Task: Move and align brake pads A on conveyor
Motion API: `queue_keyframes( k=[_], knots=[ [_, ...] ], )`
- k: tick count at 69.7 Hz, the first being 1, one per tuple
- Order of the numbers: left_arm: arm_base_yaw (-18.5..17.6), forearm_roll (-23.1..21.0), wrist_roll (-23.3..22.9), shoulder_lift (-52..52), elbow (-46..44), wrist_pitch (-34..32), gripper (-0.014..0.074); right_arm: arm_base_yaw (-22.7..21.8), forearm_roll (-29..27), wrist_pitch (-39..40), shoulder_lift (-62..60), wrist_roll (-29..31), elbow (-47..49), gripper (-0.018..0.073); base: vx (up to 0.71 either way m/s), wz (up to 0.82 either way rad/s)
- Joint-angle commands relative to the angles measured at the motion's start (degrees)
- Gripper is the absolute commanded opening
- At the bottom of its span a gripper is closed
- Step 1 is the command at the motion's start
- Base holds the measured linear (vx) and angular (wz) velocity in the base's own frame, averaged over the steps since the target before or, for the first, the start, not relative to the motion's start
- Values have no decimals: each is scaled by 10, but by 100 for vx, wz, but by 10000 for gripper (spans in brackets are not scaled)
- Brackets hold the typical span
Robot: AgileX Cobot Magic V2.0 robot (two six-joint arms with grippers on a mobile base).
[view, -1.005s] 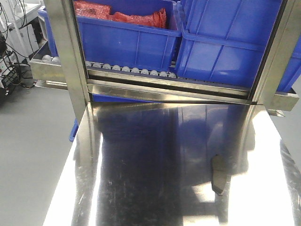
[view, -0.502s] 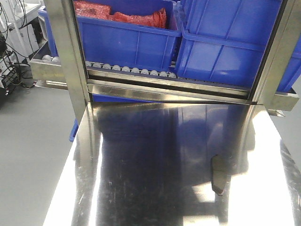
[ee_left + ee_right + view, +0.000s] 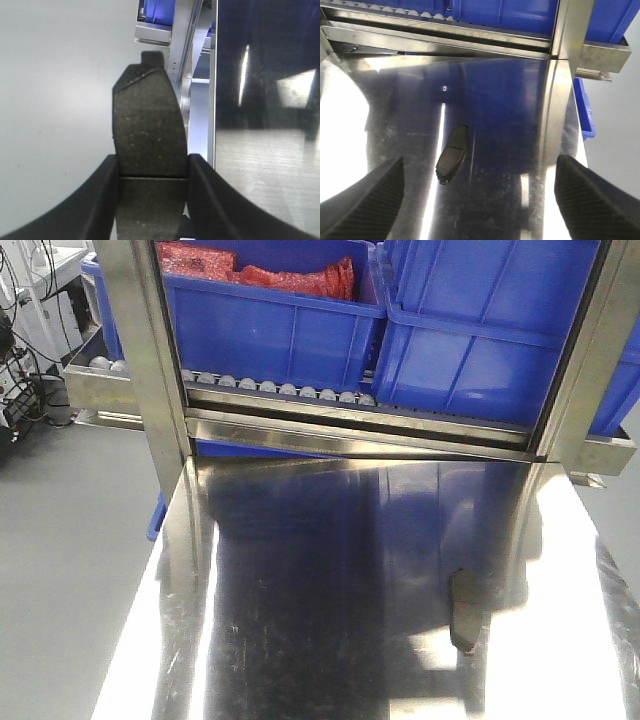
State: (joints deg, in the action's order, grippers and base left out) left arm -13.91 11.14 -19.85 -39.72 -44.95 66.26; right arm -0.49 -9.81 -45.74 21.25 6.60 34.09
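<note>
A factory or industrial workshop is indicated by 2 large blue plastic bins (image 3: pixel 270 335) stored on a steel roller rack (image 3: pixel 285 391), 1 of them filled with red-bagged parts (image 3: pixel 250 275), by a polished stainless-steel table (image 3: pixel 320 580), by a smooth grey floor (image 3: pixel 70 560) and by cabled equipment (image 3: pixel 20 390) at the side.

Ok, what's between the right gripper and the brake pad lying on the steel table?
Nothing: the right wrist view shows only bare steel table between the open right gripper and the brake pad.
</note>
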Motion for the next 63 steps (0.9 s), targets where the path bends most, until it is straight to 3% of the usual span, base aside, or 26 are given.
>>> queue_keyframes(
  k=[1,24,50,63],
  knots=[
    [1,7,-1,2,-16,-34,-6,-1,-8,44,27,-9,15,578,0,0],
    [1,7,-1,2,-16,-34,-6,-1,22,56,269,-49,41,578,0,0],
    [1,7,-1,2,-16,-34,-6,0,22,-1,534,-54,212,578,0,0],
    [1,7,-1,2,-16,-34,-6,54,58,-57,615,-99,278,578,0,0]
  ],
)
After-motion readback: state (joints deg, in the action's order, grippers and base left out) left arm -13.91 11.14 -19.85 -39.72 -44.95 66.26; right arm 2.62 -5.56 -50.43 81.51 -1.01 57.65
